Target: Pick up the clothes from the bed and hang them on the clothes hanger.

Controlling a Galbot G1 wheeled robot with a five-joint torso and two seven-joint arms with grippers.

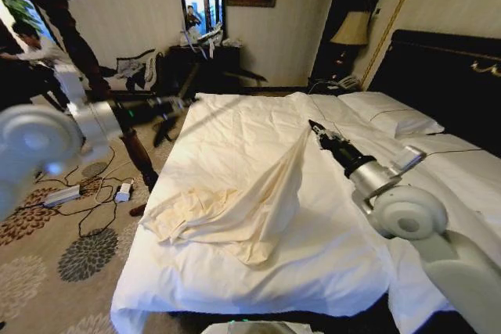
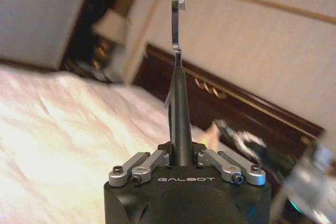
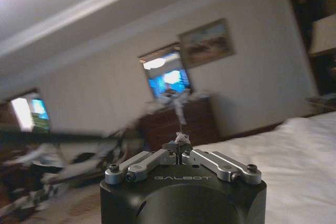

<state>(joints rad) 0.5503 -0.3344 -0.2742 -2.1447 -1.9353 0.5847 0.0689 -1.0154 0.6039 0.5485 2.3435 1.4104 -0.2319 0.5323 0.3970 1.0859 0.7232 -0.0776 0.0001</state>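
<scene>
Right gripper [image 1: 313,125] jaws pinch thin cream cloth garment [image 1: 243,205] above white-duveted bed [image 1: 235,127]; left gripper [image 2: 182,157] clamps slim black hanger [image 2: 178,93]; thin pinch risks slipping under cloth weight

The head view looks at a slant across the bed [image 1: 258,271] from its long side, its headboard [image 1: 438,76] at upper right. The left wrist view peers close along its gripper [image 2: 181,153] toward the headboard. The right wrist view faces the far wall's picture [image 3: 206,43]. All views share the bed.
</scene>
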